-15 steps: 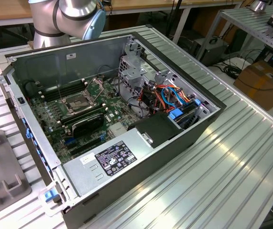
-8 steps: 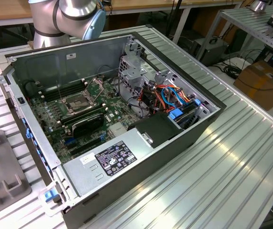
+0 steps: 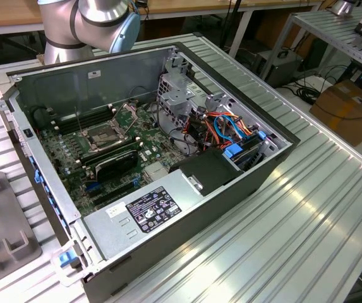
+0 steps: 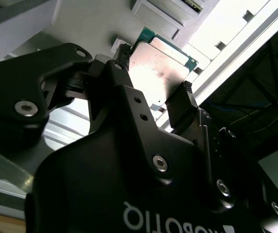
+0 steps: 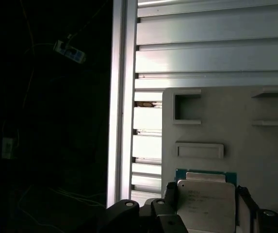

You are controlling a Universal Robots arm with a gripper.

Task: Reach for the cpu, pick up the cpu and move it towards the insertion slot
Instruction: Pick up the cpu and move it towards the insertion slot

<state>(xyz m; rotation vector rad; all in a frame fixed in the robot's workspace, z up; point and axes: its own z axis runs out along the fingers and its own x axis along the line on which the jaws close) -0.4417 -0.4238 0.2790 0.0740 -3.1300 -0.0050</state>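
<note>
- Exterior view: the open computer case point(image 3: 105, 79) lies on the ribbed metal table point(image 3: 307, 208). The insertion slot point(image 3: 105, 136) sits on the motherboard point(image 3: 149, 148), toward the exterior view's left, with its steel bracket tipped up. The arm point(image 3: 86, 22) stands beyond the case's far wall.
- Second wrist view: the hand point(image 4: 155, 70) is clenched on the cpu point(image 4: 160, 73), with fingers point(image 4: 185, 99) on two opposite edges.
- First wrist view: the cpu point(image 5: 206, 206), held between those fingers, is over a grey fixture plate point(image 5: 226, 131) on the table.
</note>
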